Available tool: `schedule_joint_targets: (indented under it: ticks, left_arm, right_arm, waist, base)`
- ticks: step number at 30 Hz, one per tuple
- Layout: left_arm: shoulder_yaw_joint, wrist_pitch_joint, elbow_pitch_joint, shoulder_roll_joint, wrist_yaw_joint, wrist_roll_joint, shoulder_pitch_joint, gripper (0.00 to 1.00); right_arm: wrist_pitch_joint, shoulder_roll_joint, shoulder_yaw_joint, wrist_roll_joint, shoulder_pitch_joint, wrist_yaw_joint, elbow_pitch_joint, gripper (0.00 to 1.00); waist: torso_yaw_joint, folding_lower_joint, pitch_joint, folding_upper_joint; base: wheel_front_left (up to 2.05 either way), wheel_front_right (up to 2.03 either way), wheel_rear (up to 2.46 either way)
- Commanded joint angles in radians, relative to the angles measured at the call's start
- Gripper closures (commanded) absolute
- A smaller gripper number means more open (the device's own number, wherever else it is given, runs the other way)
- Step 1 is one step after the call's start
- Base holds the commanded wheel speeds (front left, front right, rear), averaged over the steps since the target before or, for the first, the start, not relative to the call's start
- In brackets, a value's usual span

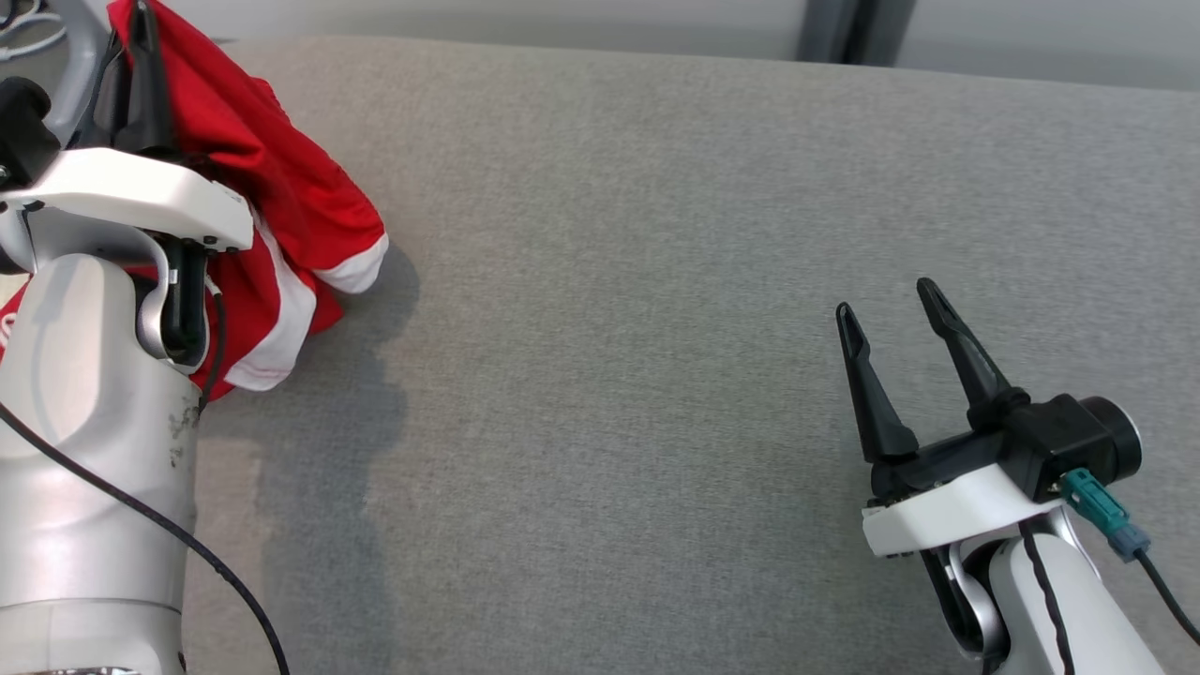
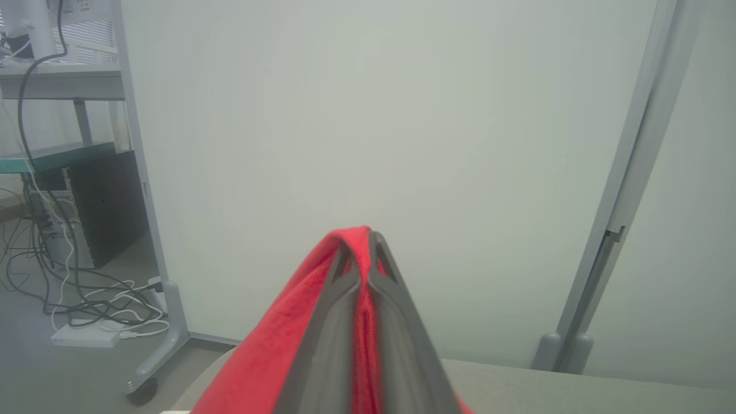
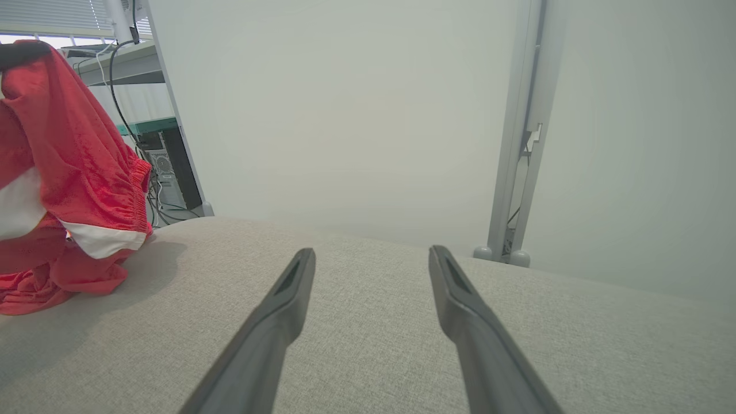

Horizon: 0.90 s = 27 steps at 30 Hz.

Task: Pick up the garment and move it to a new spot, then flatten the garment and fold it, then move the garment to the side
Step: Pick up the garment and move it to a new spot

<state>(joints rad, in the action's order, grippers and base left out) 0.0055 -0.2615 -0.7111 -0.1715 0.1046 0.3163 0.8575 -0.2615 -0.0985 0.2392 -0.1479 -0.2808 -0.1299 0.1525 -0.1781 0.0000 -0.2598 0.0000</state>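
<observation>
Garment (image 1: 300,197): red with white bands, bunched, pinched at its top edge between the closed fingers of the left gripper (image 2: 361,244). Most of it hangs below that grip. The lowest folds look to rest on the grey cushion (image 1: 656,281) under the hand.

Right gripper (image 1: 886,298): fingers spread wide, holding nothing, well apart from the cloth, low over bare cushion.

Progress: pick-up under way. Carrying to a new spot, flattening, folding and setting aside all remain.
</observation>
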Motion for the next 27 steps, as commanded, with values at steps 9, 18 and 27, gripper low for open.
schedule_joint_targets:
  ticks: [9, 18, 27]
  left_arm:
    - [-0.073, 0.053, 0.212, 0.041, 0.023, 0.06, -0.038, 1.0]
    - [-0.194, 0.161, 0.402, 0.052, 0.028, 0.148, -0.08, 1.0]
    - [-0.325, 0.203, 0.459, 0.081, 0.027, 0.211, -0.112, 1.0]
  right_arm:
    - [-0.005, 0.023, -0.011, -0.003, 0.027, -0.002, -0.001, 0.0]
    - [-0.005, 0.04, -0.021, -0.012, 0.027, -0.002, -0.007, 0.0]
    - [-0.005, 0.046, -0.046, -0.031, 0.041, -0.001, -0.021, 0.0]
  waist:
    - [0.121, 0.0, 0.057, 0.0]
    - [0.255, 0.0, 0.079, 0.0]
    - [0.361, 0.0, 0.083, 0.0]
  base:
    - [0.0, 0.0, 0.0]
    - [0.0, 0.0, 0.0]
    - [0.0, 0.0, 0.0]
